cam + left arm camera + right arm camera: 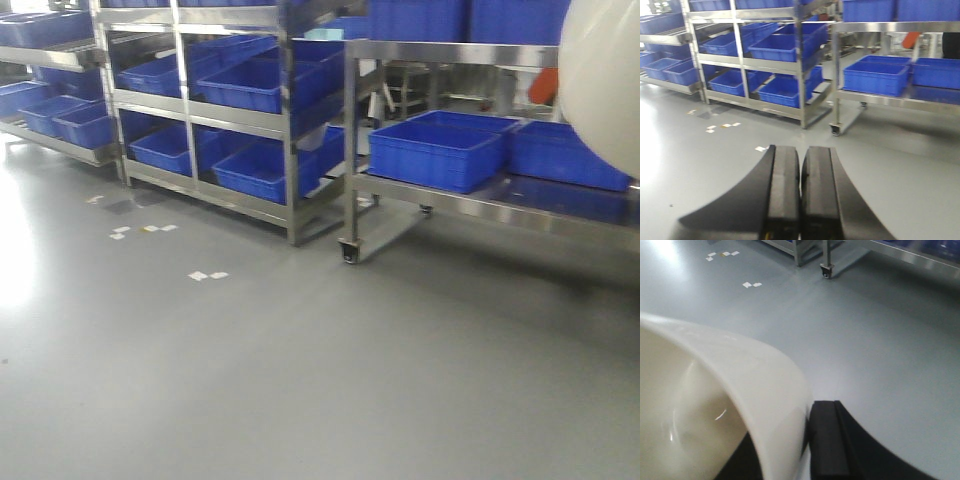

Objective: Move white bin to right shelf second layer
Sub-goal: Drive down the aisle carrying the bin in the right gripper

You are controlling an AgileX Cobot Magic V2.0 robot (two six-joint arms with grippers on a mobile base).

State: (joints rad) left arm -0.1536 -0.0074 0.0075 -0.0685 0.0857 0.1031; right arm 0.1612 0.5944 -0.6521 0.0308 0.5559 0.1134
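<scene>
**A:** What did the front camera give you?

**B:** Mostly grey floor [300, 380], with a few pale scraps of tape [207, 275] stuck to it. Behind that stood steel racks [291, 150] loaded with blue crates [250, 85]. To their right was a steel trolley [470, 200] on small wheels [349, 250], with more blue crates on its lower level. The white bin [600, 80] filled the upper right corner, up in the air, close to the lens and cut off by the edge.

**A:** And the left wrist?

**B:** I looked along the left gripper [800, 200]. Its two black fingers [782, 195] were pressed flat together with nothing between them. They hung above bare floor and pointed at the same racks and trolley.

**A:** The right wrist?

**B:** The bin took up the left half of that view, opening towards the camera, so I saw its glossy inside and rounded rim. The right gripper [790, 445] was clamped on the bin's wall. One black finger lay against the outside, and a dark shape under the rim was the other, mostly hidden. Beyond were floor, the tape scraps and one trolley wheel.

**A:** Was the bin on a shelf?

**B:** No, I had it held over the floor, well apart from the racks.
</scene>
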